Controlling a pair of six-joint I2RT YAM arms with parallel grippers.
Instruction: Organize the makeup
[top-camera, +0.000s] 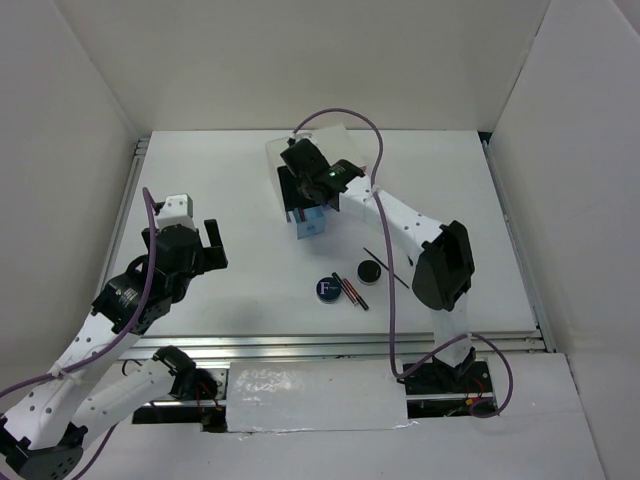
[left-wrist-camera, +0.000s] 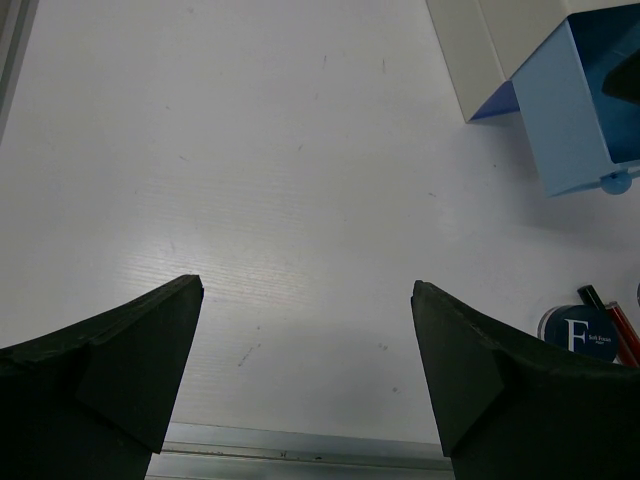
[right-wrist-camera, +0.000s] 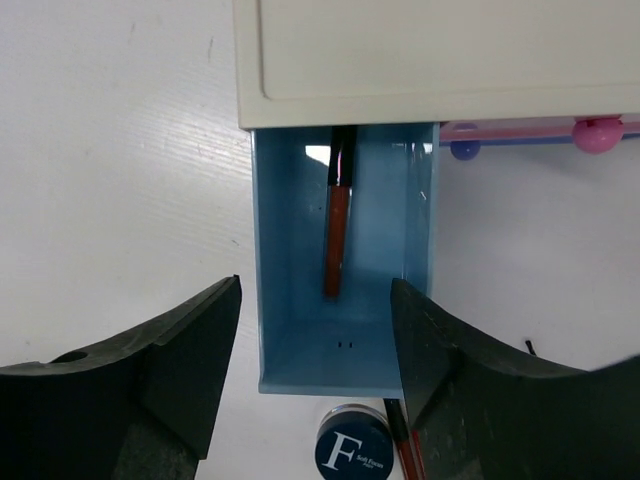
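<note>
At upper centre of the top view, the right gripper (top-camera: 298, 190) hangs over the pulled-out blue drawer (top-camera: 312, 225). The compact (top-camera: 326, 289), jar (top-camera: 368, 270) and pencils (top-camera: 352, 290) lie lower, near centre.

Left wrist view: the left gripper (left-wrist-camera: 308, 300) is spread wide over the table (left-wrist-camera: 250, 180), well apart from the drawer.

Right wrist view: the jaws are parted and empty, and one pencil (right-wrist-camera: 338, 235) lies inside the drawer, off its side walls.

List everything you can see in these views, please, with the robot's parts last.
box: one, white, far middle of table.
blue drawer: one, light blue, pulled out of box.
pencil: one, red-black, inside blue drawer.
compact: one, dark blue, white F, before blue drawer.
loose pencils: seemingly two, red-black, beside compact.
jar: one, black, right of them.
brush: one, thin black, by jar.
left gripper: one, black, open over table.
right gripper: one, black, open above blue drawer.
</note>
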